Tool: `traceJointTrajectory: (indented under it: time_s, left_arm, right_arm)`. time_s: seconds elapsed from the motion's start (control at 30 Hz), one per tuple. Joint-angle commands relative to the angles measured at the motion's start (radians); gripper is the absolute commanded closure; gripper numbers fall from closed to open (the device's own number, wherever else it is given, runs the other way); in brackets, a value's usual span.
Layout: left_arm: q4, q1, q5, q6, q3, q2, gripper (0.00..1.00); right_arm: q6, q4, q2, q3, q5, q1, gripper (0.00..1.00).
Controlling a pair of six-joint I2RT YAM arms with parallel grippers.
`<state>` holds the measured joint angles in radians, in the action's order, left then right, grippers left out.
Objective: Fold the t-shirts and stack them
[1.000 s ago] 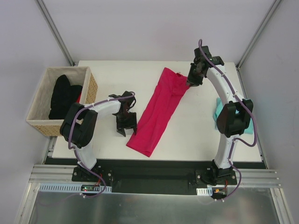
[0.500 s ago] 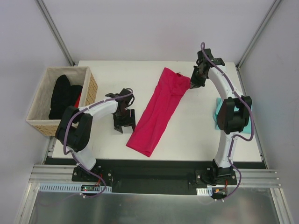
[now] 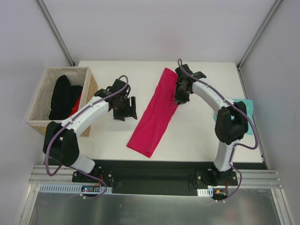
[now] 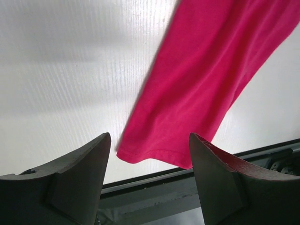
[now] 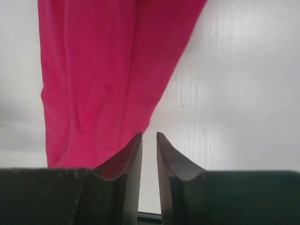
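The pink t-shirt (image 3: 157,112) lies as a long narrow strip, running diagonally from the far middle of the table to the near edge. My left gripper (image 3: 127,108) is open and empty just left of the strip. In the left wrist view (image 4: 149,137) the shirt's near hem (image 4: 164,157) lies between its fingers. My right gripper (image 3: 180,97) is at the strip's right edge near its far end. Its jaws are almost closed with nothing between them (image 5: 149,135), and the shirt (image 5: 93,84) lies to their left. The teal t-shirt (image 3: 247,107) lies at the table's right edge, partly hidden by the right arm.
A wicker basket (image 3: 65,69) stands at the table's left edge and holds a black garment (image 3: 63,96). The table's near edge and a metal rail (image 4: 154,187) lie just beyond the shirt's hem.
My right gripper has moved left from the shirt's far right corner to its right edge. The flap that stuck out there no longer shows. My left gripper has moved a little farther from me.
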<state>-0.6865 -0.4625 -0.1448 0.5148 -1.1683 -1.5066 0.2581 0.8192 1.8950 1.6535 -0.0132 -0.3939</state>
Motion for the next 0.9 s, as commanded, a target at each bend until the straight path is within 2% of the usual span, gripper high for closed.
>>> traceJointTrajectory:
  time_s: [0.0, 0.07, 0.13, 0.37, 0.6, 0.7, 0.8, 0.83, 0.87]
  left_arm:
    - [-0.013, 0.008, -0.007, -0.05, -0.028, 0.06, 0.32]
    - [-0.018, 0.01, -0.012, -0.056, -0.03, 0.066, 0.32]
    - [-0.022, 0.008, -0.019, -0.061, -0.033, 0.069, 0.32]
    - [-0.041, 0.01, -0.007, -0.076, -0.034, 0.1, 0.31]
    - [-0.096, 0.012, -0.001, -0.091, -0.068, 0.123, 0.31]
    - [-0.125, 0.012, 0.019, -0.099, -0.103, 0.147, 0.3]
    - [-0.152, 0.012, 0.039, -0.107, -0.132, 0.158, 0.3]
    - [-0.159, 0.013, 0.042, -0.108, -0.137, 0.16, 0.3]
    - [-0.165, 0.013, 0.042, -0.11, -0.143, 0.161, 0.3]
  right_arm:
    - [0.069, -0.008, -0.048, -0.05, -0.031, -0.133, 0.75]
    - [0.099, -0.017, -0.043, -0.067, -0.042, -0.17, 0.7]
    - [0.119, -0.032, -0.037, -0.08, -0.027, -0.217, 0.69]
    - [0.194, -0.057, -0.01, -0.092, -0.008, -0.339, 0.68]
    - [0.294, -0.126, 0.044, -0.072, 0.076, -0.395, 0.69]
    - [0.368, -0.246, 0.036, -0.13, 0.119, -0.402, 0.77]
    - [0.428, -0.32, 0.038, -0.185, 0.162, -0.402, 0.89]
    - [0.438, -0.33, 0.041, -0.192, 0.167, -0.402, 0.97]
    - [0.455, -0.341, 0.039, -0.204, 0.165, -0.402, 0.99]
